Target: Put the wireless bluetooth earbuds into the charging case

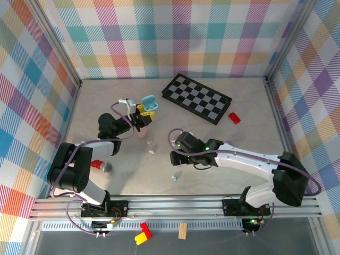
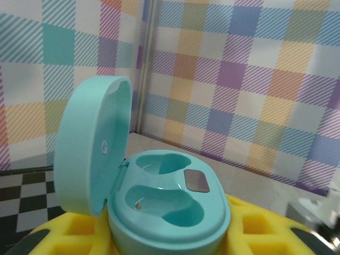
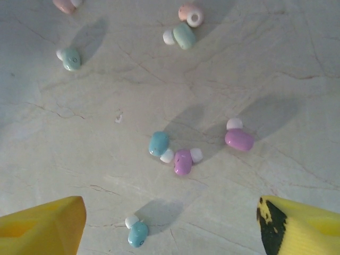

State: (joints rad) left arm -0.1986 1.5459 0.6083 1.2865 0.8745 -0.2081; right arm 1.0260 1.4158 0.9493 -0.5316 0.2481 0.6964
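Right gripper (image 3: pixel 170 228): yellow fingertips (image 3: pixel 42 226) cut off at frame corners, spread wide, holding nothing, hovers over earbuds (image 3: pixel 183 161) scattered on table (image 3: pixel 265 53), mid-scene. Left gripper (image 2: pixel 170 241): clamped on case (image 2: pixel 164 212), just left of centre; lid (image 2: pixel 93 154) up, both wells (image 2: pixel 159 204) empty.

Bright, even light; earbuds (image 3: pixel 183 161) cast soft, blurry shadows.

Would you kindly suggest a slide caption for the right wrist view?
Right pincer open above pastel earbuds scattered loose on the marble-look tabletop.
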